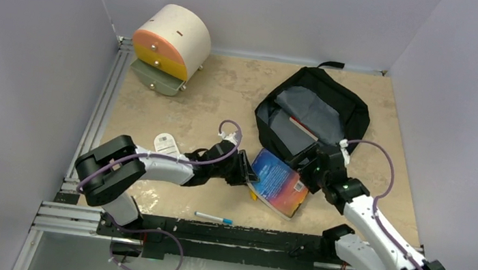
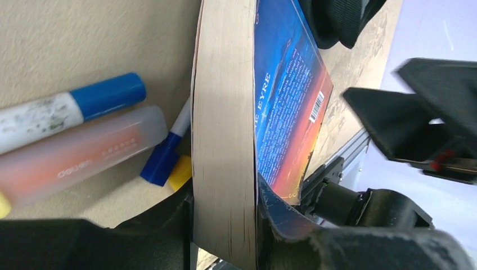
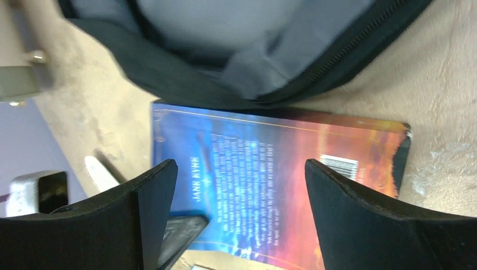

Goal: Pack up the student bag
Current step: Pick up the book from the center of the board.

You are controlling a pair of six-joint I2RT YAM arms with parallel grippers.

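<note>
The packing looks to me between early and halfway. The bag (image 1: 352, 111) lies open on the far right part of the table (image 1: 227, 99), its mouth turned toward the arms. A dark flat thing (image 1: 294, 129) with a reddish edge seems to lie inside already, though I cannot tell what it is. The book (image 1: 279, 180) is not yet packed. It lies on the table just outside the bag's mouth, and in the right wrist view its far edge is touching the bag's rim or slightly under it. The left gripper (image 1: 248, 170) is at the book's left side. In its own view the page edge stands between its fingers (image 2: 140, 242), which look pressed against both covers, so I take it to have hold of the book. The right gripper (image 3: 239, 169) hovers over the cover with its jaws spread wide and nothing between them. Other loose things lie outside the bag: a marker (image 2: 73, 107) with a blue cap and an orange highlighter (image 2: 79, 154) just beside the book, a pen (image 2: 166, 154) partly under it, a second pen (image 1: 213, 218) near the table's near edge, and a small white labelled thing (image 1: 166, 143) by the left arm. The drawer box (image 1: 168, 44) stands well apart in the far left corner. I judge that the book comes first, and the small writing things are left to gather after it.
</note>
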